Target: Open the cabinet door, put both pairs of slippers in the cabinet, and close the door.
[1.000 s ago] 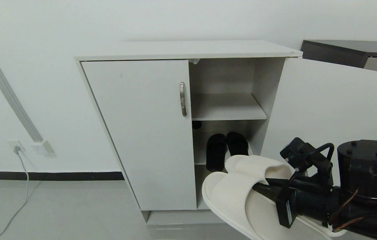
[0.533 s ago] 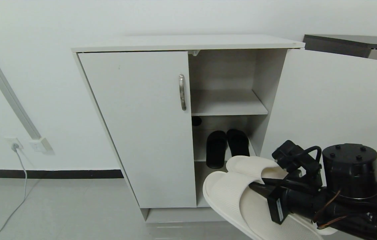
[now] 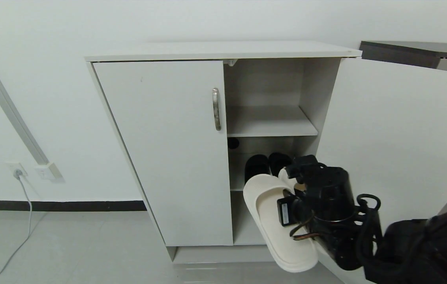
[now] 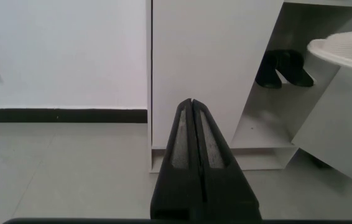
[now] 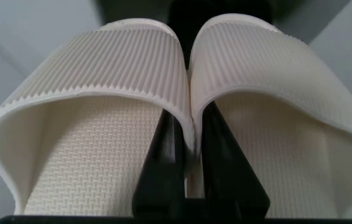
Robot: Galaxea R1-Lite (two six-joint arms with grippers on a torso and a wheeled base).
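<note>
No text, number or sign can be read anywhere. A small white label (image 3: 284,213) on the right arm's black housing (image 3: 328,197), at the near right, carries print too small to make out.

Open way into cabinet (image 3: 219,49) between shut left door (image 3: 164,150) and open right door (image 3: 397,130); black slippers (image 3: 257,163) across middle shelf (image 3: 236,177).

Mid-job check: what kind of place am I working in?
Probably a home-style entryway, or a mock-up of one: a white shoe cabinet against a plain wall, black slippers inside it, white slippers held by the right gripper, and a tiled floor.
</note>
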